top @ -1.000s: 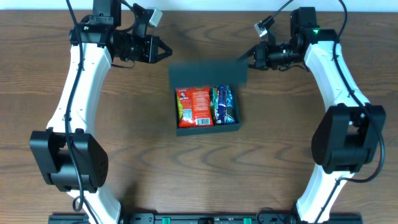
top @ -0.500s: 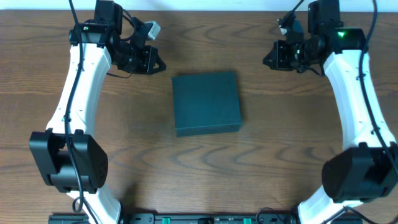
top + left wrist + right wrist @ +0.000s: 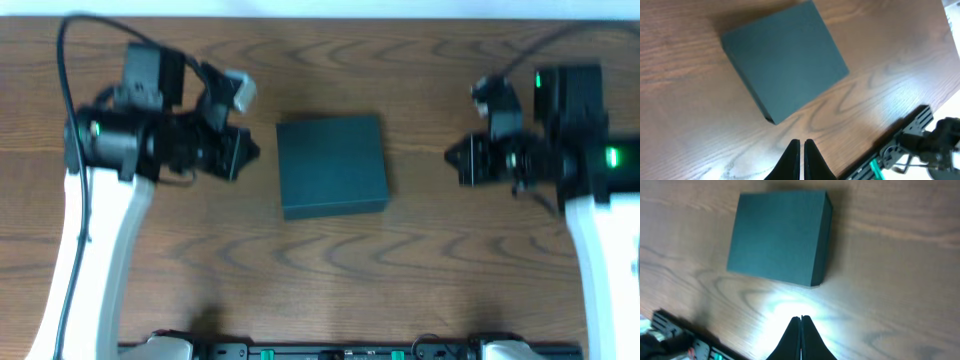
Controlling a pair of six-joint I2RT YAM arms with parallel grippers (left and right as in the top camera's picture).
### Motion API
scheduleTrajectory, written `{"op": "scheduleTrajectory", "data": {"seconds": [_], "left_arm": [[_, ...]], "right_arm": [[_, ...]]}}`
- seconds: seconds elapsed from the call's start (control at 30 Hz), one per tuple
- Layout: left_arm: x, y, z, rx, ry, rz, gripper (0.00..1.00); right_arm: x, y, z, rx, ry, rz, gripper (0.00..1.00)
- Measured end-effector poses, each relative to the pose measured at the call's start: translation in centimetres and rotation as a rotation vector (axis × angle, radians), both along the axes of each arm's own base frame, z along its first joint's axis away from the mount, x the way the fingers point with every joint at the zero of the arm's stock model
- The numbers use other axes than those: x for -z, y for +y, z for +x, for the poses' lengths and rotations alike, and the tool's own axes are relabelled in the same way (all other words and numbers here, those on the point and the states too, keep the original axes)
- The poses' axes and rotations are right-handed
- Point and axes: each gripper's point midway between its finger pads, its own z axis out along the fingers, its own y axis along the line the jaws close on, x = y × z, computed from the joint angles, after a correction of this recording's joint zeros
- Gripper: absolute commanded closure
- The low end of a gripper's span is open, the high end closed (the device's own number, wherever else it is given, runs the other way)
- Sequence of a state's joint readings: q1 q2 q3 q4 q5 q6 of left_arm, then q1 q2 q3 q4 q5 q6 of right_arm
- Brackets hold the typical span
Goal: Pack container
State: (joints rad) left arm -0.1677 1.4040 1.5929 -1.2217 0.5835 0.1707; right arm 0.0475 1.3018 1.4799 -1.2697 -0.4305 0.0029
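Note:
The container (image 3: 331, 165) is a dark teal-black square box lying on the table with its lid down flat, so its contents are hidden. It also shows in the left wrist view (image 3: 785, 65) and the right wrist view (image 3: 779, 237). My left gripper (image 3: 250, 152) is shut and empty, a little to the left of the box; its tips (image 3: 801, 143) hang over bare wood. My right gripper (image 3: 452, 158) is shut and empty, a short way to the right of the box; its tips (image 3: 801, 318) hang above the table.
The brown wooden table (image 3: 330, 270) carries only the box. A black rail with green parts (image 3: 330, 350) runs along the front edge and shows in the left wrist view (image 3: 900, 145). A lamp glare lies on the wood (image 3: 785, 305).
The lid has come down over the snack packets, so the box is shut. Both arms have drawn back from the box's far corners toward its sides and risen.

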Motion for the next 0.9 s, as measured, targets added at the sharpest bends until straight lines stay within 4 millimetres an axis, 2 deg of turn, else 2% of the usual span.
{"op": "scheduleTrajectory", "data": {"seconds": [0.13,0.23,0.33,0.37,0.4,0.43,0.47,0.5,0.77,0.9], "left_arm": [[2.8,0.1,-3.6,0.004,0.005,-0.002,0.94],[6.6,0.5,-7.4,0.015,0.095,-0.01,0.94],[9.1,0.6,-10.1,0.024,0.154,-0.022,0.94],[9.8,0.7,-10.8,0.025,0.163,-0.025,0.94],[10.6,0.7,-11.5,0.028,0.166,-0.032,0.94],[11.1,0.7,-12.0,0.03,0.169,-0.036,0.91],[11.6,0.8,-12.5,0.029,0.17,-0.04,0.41],[12.1,0.8,-12.8,0.023,0.176,-0.044,0.05],[12.1,0.7,-12.6,-0.086,0.246,-0.077,0.05],[12.6,1.4,-12.3,-0.126,0.247,-0.041,0.04]], "right_arm": [[3.6,-0.3,-5.8,-0.002,0.004,-0.005,0.98],[6.8,-0.5,-10.6,-0.003,0.009,-0.005,0.99],[8.8,-0.4,-13.2,0.019,-0.007,0.024,0.98],[9.1,-0.3,-13.7,0.025,-0.013,0.036,0.95],[9.4,-0.3,-14.2,0.039,-0.018,0.052,0.76],[9.5,-0.2,-14.4,0.053,-0.024,0.067,0.46],[9.6,-0.1,-14.7,0.071,-0.025,0.082,0.01],[9.6,-0.1,-14.8,0.092,-0.018,0.098,0.01],[9.7,0.0,-15.0,0.164,0.032,0.143,0.01],[9.7,0.0,-15.0,0.17,0.036,0.146,0.01]]}}
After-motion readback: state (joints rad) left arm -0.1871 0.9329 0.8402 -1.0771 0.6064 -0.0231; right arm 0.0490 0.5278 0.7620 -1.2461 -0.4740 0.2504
